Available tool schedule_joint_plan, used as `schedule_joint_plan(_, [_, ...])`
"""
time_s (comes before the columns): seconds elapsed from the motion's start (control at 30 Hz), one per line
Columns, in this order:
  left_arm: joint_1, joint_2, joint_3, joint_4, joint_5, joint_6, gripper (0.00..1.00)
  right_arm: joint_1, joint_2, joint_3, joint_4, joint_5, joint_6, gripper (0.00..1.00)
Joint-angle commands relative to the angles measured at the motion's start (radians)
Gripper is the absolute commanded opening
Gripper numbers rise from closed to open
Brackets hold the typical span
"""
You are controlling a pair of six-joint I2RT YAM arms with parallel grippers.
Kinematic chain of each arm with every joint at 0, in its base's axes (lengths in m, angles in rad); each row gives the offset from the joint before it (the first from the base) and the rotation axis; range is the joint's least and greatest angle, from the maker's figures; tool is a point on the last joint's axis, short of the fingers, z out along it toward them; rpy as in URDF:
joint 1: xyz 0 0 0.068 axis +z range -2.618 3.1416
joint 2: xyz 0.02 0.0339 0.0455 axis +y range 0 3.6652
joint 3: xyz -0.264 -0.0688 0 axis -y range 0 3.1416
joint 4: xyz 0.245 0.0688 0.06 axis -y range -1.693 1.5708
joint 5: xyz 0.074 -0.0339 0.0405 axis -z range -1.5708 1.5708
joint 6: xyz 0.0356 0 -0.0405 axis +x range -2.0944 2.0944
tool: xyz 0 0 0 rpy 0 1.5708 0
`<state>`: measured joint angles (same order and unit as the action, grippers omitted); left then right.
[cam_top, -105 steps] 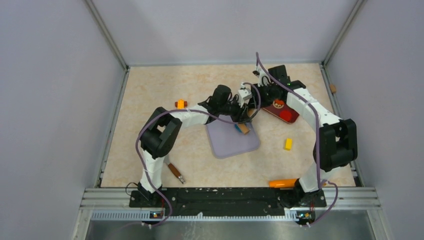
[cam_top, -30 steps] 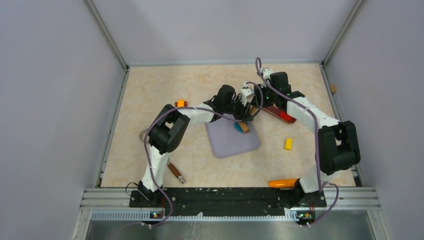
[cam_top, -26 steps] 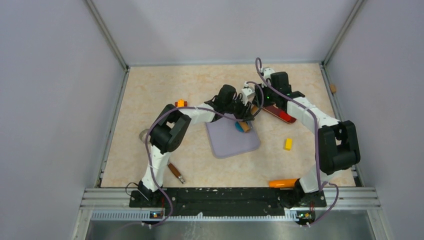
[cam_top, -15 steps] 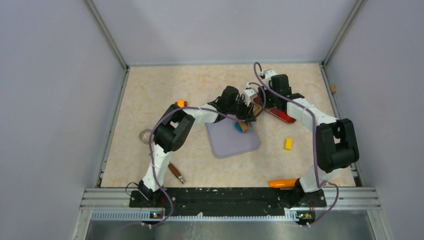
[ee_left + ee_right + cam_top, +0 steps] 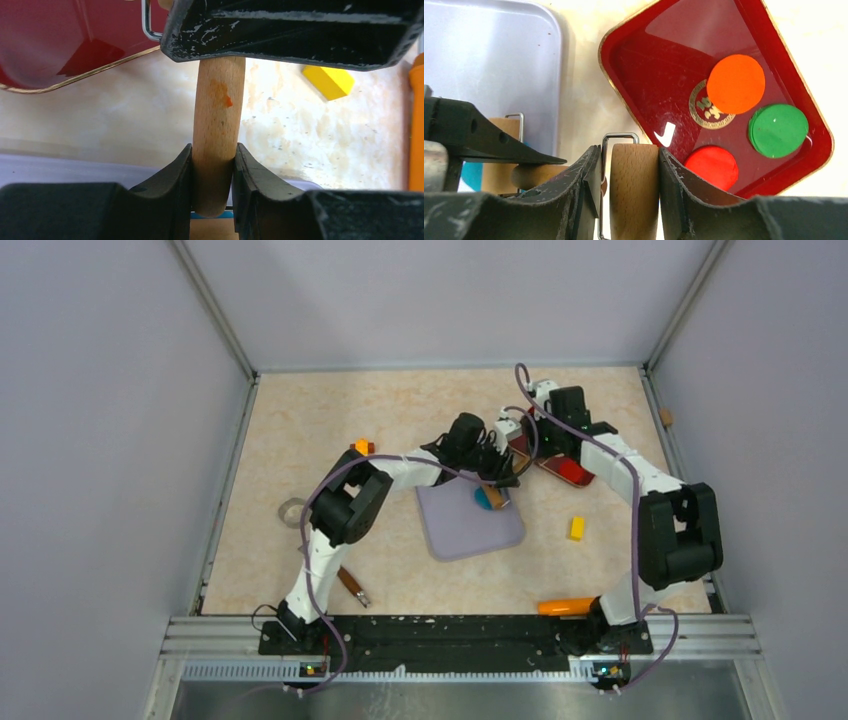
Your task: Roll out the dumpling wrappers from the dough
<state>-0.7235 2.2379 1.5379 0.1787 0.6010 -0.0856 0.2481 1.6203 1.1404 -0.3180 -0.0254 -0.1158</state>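
The wooden roller [image 5: 494, 496] rests on the teal dough [image 5: 481, 498], at the far right of the lavender mat [image 5: 455, 530]. My left gripper [image 5: 212, 175] is shut on the roller handle [image 5: 218, 120]. A strip of dough [image 5: 212, 214] shows just under it. My right gripper [image 5: 630, 165] is shut on the other wooden roller end, over the gap between the mat [image 5: 494, 60] and the red tray [image 5: 649, 90]. In the top view the two grippers [image 5: 497, 475] [image 5: 520, 440] meet above the roller. The dumpling wrappers are in the red tray.
The red tray [image 5: 585, 480] beside the mat holds an orange disc [image 5: 735, 83], a green disc [image 5: 778, 130] and a red disc [image 5: 711, 166]. A yellow block [image 5: 577, 528], orange block [image 5: 361, 447], orange cylinder [image 5: 565, 606] and brown tool [image 5: 351, 585] lie around.
Both grippers and the roller have shifted a little to the right and nearer over the dough. The mat has slid slightly right with them. Both grips are unchanged.
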Motion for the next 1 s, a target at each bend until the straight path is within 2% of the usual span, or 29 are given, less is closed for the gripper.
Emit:
schedule_joint_plan(0.0, [0.03, -0.005, 0.061, 0.054, -0.118, -0.09, 0.0, -0.022, -0.095, 0.044, -0.299, -0.039, -0.034, 0.0])
schedule_joint_plan(0.13, [0.031, -0.025, 0.085, 0.054, -0.126, -0.095, 0.0, -0.032, -0.128, 0.09, -0.35, -0.062, -0.013, 0.0])
schedule_joint_plan(0.27, [0.038, -0.067, 0.08, 0.044, -0.115, -0.084, 0.0, -0.043, -0.16, 0.133, -0.393, -0.155, 0.016, 0.0])
schedule_joint_plan(0.43, [0.046, -0.173, -0.003, 0.054, -0.095, -0.05, 0.0, -0.05, -0.192, 0.17, -0.448, -0.279, 0.031, 0.0])
schedule_joint_plan(0.6, [0.049, -0.279, -0.106, 0.017, -0.056, 0.05, 0.0, -0.055, -0.194, 0.202, -0.483, -0.415, 0.037, 0.0])
schedule_joint_plan(0.8, [0.076, -0.351, -0.199, -0.074, -0.059, 0.132, 0.0, -0.054, -0.184, 0.228, -0.47, -0.587, 0.122, 0.28])
schedule_joint_plan(0.97, [0.1, -0.412, -0.29, -0.053, -0.063, 0.157, 0.0, -0.058, -0.181, 0.218, -0.483, -0.63, 0.142, 0.62])
